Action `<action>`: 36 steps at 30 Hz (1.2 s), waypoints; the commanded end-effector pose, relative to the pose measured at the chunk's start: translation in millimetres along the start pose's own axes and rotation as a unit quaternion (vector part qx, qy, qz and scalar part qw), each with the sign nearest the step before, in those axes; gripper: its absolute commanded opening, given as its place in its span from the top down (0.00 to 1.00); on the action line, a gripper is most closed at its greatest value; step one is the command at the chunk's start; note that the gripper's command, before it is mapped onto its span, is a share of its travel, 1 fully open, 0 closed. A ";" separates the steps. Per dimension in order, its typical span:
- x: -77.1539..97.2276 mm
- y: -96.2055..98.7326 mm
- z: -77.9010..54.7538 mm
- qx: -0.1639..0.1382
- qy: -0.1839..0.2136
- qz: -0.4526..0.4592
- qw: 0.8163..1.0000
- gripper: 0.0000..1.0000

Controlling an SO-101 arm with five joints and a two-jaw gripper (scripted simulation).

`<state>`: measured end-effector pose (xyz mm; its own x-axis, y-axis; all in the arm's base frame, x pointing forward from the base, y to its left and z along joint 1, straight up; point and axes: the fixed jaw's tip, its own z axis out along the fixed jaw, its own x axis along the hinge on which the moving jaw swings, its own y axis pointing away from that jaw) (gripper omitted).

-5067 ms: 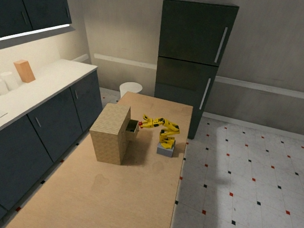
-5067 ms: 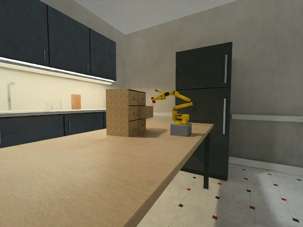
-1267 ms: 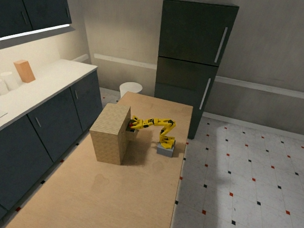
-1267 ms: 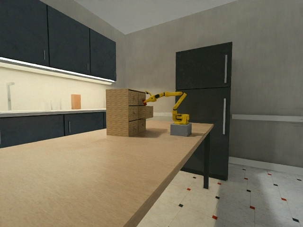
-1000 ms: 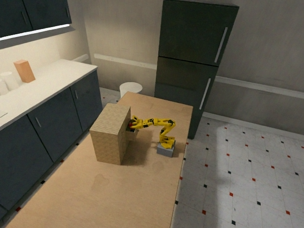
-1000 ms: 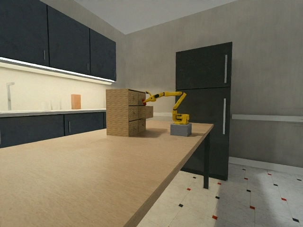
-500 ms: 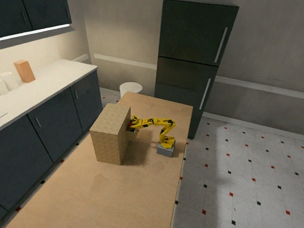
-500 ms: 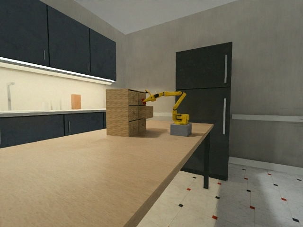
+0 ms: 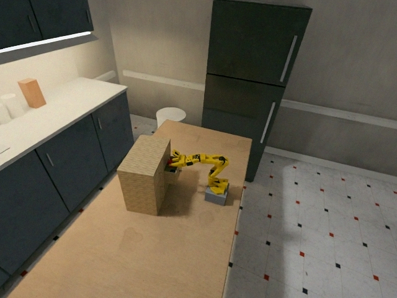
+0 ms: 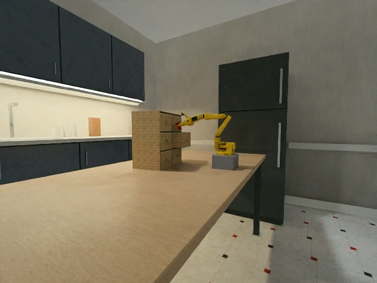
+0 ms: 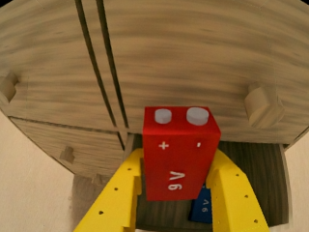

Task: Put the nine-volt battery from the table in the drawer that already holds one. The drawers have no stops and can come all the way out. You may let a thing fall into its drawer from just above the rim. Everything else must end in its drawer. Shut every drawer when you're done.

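My landmark is the six-drawer wooden cabinet point(image 9: 138, 189) point(image 10: 146, 140), which stands on a wooden table point(image 9: 179, 250) point(image 10: 121, 207); I, a yellow arm point(image 9: 214, 158) point(image 10: 223, 126), stand in front of its drawer side, my foot on a grey block point(image 9: 215, 197) point(image 10: 224, 161). My gripper point(image 9: 173, 158) point(image 10: 181, 120) point(image 11: 177, 166) is closed on a red nine-volt battery point(image 9: 169, 161) point(image 10: 177, 124) point(image 11: 181, 166); one finger grips each side of it, and its two pale terminals, a plus sign, a minus sign and "9 V" show in the wrist view.

The battery is close to the cabinet's front, above the open middle-row drawer point(image 9: 172, 177) point(image 10: 186, 139) point(image 11: 261, 184); this drawer juts from the column farther from the exterior view, and the cabinet's other five drawers are shut. Inside the open drawer lies a blue nine-volt battery point(image 11: 202, 210), partly hidden by the red one and by a finger; a round knob point(image 11: 263, 106) sticks out from the shut drawer front above.
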<state>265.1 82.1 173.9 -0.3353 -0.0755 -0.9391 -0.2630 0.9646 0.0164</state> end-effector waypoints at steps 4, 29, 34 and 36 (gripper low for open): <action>-3.7 -2.9 -0.2 0.005 -0.004 -0.002 1.000 1.00; -0.3 -3.4 -0.4 0.005 -0.004 -0.002 1.000 1.00; -0.1 -3.4 -0.4 0.006 -0.004 -0.002 1.000 1.00; -0.1 -3.4 -0.4 0.006 -0.004 -0.002 1.000 1.00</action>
<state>265.2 81.7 173.4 -0.3371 -0.0754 -0.9385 -0.2616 0.9650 0.0164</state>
